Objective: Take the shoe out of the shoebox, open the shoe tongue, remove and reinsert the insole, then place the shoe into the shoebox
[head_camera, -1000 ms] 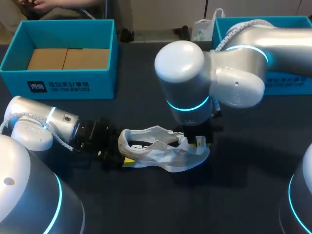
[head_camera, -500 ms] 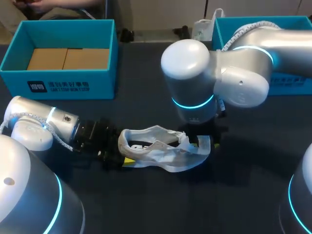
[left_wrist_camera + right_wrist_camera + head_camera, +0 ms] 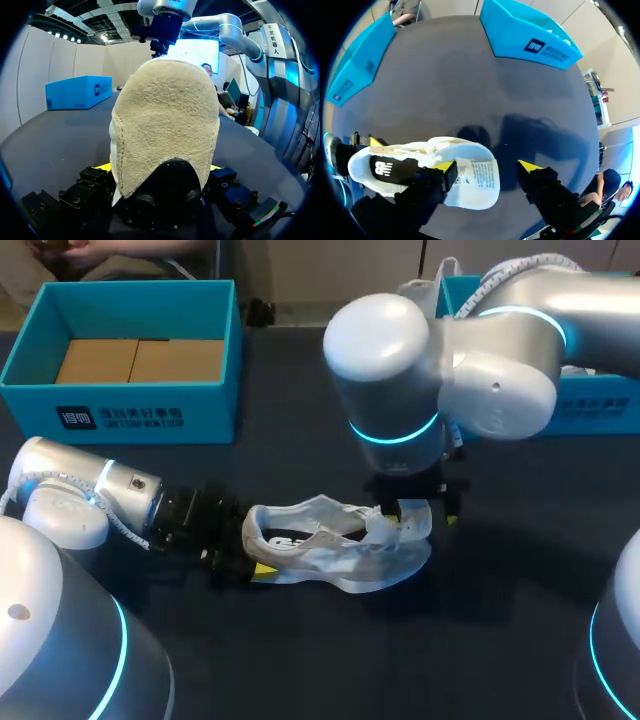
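A white mesh shoe stands upright on the dark table, its toe pointing right. Its tongue is folded out over the toe, label side up. My left gripper holds the heel, one yellow tip on each side of the tan heel lining. My right gripper hangs open just above the tongue. In the right wrist view the shoe lies under that gripper, with the tongue beside one finger and nothing held.
A teal shoebox with a cardboard insert stands at the back left. A second teal box stands at the back right, partly behind my right arm. Bare dark table lies in front of the shoe.
My right gripper has opened, let go of the tongue and risen slightly, shifting a little to the right. The tongue now lies folded out. The left arm and the shoe's heel stayed put.
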`<state>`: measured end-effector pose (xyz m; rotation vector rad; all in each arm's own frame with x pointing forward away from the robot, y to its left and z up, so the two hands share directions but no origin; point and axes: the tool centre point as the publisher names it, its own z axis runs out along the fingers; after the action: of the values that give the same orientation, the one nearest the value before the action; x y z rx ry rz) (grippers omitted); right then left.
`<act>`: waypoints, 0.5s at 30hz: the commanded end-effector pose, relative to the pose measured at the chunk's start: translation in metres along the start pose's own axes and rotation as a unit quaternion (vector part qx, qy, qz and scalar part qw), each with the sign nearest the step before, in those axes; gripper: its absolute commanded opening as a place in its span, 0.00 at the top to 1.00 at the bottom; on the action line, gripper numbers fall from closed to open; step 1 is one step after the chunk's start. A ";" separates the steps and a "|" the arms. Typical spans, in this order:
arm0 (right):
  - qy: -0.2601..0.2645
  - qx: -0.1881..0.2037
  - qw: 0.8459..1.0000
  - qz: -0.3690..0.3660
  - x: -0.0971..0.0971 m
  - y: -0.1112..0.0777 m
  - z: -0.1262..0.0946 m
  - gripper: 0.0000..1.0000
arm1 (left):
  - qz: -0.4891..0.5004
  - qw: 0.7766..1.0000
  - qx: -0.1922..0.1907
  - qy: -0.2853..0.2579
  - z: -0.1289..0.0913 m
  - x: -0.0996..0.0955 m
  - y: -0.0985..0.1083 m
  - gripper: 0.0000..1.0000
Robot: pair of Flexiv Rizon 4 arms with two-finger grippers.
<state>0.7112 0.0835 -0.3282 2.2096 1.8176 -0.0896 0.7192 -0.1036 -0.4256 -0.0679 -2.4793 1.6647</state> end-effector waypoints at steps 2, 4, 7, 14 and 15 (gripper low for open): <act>0.002 -0.010 0.978 0.207 0.001 -0.001 -0.018 0.07 | 0.000 1.000 -0.001 0.001 0.000 0.001 0.001 1.00; -0.003 -0.008 0.982 0.188 0.003 0.002 -0.023 0.04 | 0.000 1.000 -0.001 0.001 0.000 0.001 0.001 1.00; -0.006 -0.007 0.987 0.158 0.007 0.007 -0.033 0.00 | 0.000 1.000 -0.001 0.001 0.000 0.001 0.001 1.00; 0.017 -0.028 0.997 0.072 0.021 0.020 -0.070 0.00 | 0.000 1.000 -0.001 0.001 0.000 0.001 0.001 1.00; 0.014 -0.030 0.998 0.054 0.024 0.023 -0.074 0.00 | 0.000 1.000 -0.001 0.001 0.000 0.001 0.001 1.00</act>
<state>0.7306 0.1094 -0.2686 2.2017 1.8149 0.0020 0.7192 -0.1036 -0.4256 -0.0681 -2.4792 1.6647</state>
